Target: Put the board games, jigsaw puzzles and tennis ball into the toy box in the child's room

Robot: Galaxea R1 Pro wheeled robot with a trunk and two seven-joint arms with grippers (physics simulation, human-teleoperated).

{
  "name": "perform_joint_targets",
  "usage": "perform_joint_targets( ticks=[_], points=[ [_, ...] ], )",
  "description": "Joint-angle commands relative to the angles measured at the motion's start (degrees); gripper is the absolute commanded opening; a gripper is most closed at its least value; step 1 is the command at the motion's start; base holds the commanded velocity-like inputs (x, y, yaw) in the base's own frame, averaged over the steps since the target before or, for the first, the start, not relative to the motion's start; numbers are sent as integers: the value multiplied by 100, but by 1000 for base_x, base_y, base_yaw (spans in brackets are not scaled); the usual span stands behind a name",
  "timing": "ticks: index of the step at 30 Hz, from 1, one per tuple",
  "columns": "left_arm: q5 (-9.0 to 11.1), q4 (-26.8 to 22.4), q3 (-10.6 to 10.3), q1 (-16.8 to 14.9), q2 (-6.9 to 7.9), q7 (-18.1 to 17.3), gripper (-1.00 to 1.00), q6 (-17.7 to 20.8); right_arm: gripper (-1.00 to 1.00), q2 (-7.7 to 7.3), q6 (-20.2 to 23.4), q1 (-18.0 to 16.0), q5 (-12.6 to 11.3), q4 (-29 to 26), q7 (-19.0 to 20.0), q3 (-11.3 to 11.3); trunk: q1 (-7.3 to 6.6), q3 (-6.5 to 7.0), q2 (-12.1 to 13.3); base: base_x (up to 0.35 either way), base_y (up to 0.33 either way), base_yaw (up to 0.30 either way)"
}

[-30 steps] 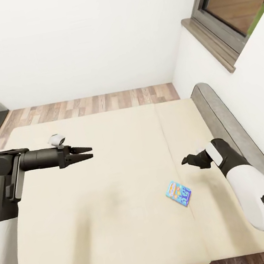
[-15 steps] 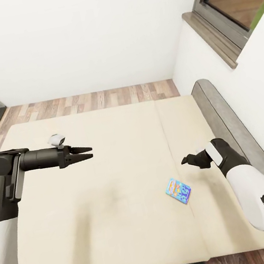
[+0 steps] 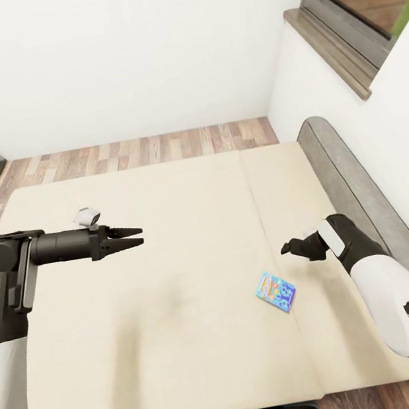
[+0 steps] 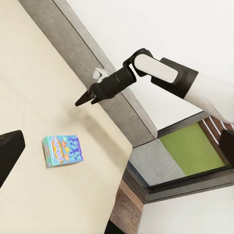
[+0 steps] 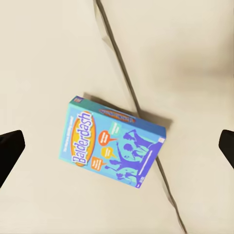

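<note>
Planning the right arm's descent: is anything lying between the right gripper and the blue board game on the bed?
No. In the head view, just bare beige mattress lies between the right gripper and the blue board game, with the mattress seam running alongside.

A small flat blue board game (image 3: 275, 291) (image 4: 62, 150) (image 5: 113, 142) lies face up on the bed (image 3: 162, 192), its lid printed with bright orange and white shapes and the word Balderdash. It sits askew, one edge touching the seam between the two beige mattress parts, near the low grey headboard (image 3: 349, 186).
</note>
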Motion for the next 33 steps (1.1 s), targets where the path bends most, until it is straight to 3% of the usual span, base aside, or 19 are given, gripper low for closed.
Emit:
perform_joint_targets(
  ticks=[1, 22, 33],
  points=[
    [1, 0, -2, -3, 4, -19, 100, 61, 100, 1, 23, -3, -22, -4, -12, -13, 3, -17, -10, 0, 0, 0],
    [-4, 4, 10, -25, 20, -19, 100, 61, 100, 60, 28, -173, -21, -5, -22, 14, 3, -214, -10, 0, 0, 0],
    [8, 8, 70, -198, 21, -19, 100, 61, 100, 82, 32, -259, -22, -4, -20, 38, 3, -317, -10, 0, 0, 0]
  ],
)
